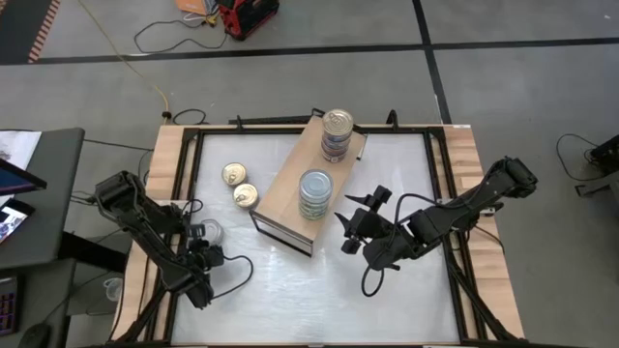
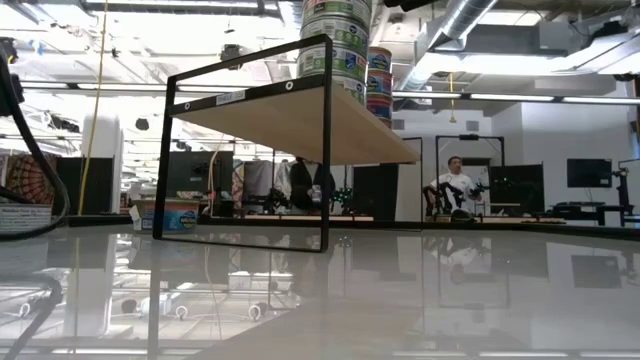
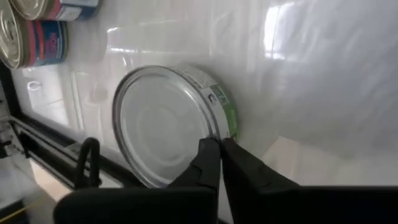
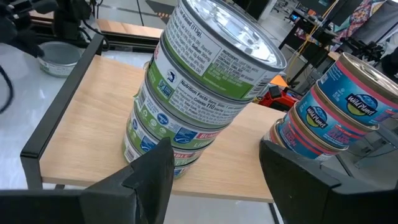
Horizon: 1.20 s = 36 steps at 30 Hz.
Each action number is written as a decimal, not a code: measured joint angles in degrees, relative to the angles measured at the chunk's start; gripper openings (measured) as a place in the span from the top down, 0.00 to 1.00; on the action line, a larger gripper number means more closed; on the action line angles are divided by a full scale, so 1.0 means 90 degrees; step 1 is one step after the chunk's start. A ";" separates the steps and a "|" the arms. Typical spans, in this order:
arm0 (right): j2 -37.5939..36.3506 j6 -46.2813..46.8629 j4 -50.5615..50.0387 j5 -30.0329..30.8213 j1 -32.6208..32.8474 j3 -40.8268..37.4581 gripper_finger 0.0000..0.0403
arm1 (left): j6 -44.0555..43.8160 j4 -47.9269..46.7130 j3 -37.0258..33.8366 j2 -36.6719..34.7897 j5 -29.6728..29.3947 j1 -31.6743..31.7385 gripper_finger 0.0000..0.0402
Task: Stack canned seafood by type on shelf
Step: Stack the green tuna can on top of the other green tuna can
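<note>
The shelf (image 1: 286, 198) stands mid-table and carries a silver-lidded stack of tins (image 1: 315, 193) and a gold-lidded stack (image 1: 337, 135). Two gold-lidded tins (image 1: 233, 174) (image 1: 246, 194) sit flat on the table to its left. Near the left rail, a silver-lidded tin with a green label (image 3: 168, 124) sits on the table, and my left gripper (image 3: 221, 146) is shut at its rim. My right gripper (image 4: 214, 168) hangs open to the right of the shelf. It faces the green-labelled stack (image 4: 199, 93) and touches nothing. My left gripper has the silver-lidded tin by its rim (image 3: 216, 127), on the side toward the gripper. One fingertip (image 3: 208, 155) lies over the lid and the other (image 3: 236, 158) outside the labelled wall. The fingers slant down from the table's left. The tin sits flat on the table.
Wooden rails (image 1: 166, 164) and a black frame border the white tabletop. A loop of cable (image 1: 237, 275) lies beside the left arm. The pink-and-blue stack (image 4: 336, 112) stands on the shelf beyond the right gripper.
</note>
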 joint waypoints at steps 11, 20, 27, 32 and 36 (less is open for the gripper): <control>0.0000 0.0049 0.0023 -0.0009 0.0000 0.0000 0.33 | -0.0241 0.0727 0.0155 0.0021 0.0289 -0.0024 1.00; 0.0000 0.0049 0.0075 -0.0026 0.0000 0.0000 0.33 | -0.0357 0.0812 0.0174 0.0016 0.0221 -0.0022 1.00; 0.0000 0.0049 0.0098 -0.0039 -0.0041 0.0000 0.33 | 0.0531 0.0259 0.1246 0.0016 0.0318 0.0015 1.00; 0.0000 0.0049 0.0126 -0.0047 -0.0056 0.0000 0.33 | 0.0945 -0.0165 0.2073 0.0011 -0.0030 0.0281 0.96; 0.0000 0.0049 0.0147 -0.0049 -0.0050 0.0000 0.33 | 0.1518 -0.0658 0.2458 0.0011 0.0120 0.0792 0.81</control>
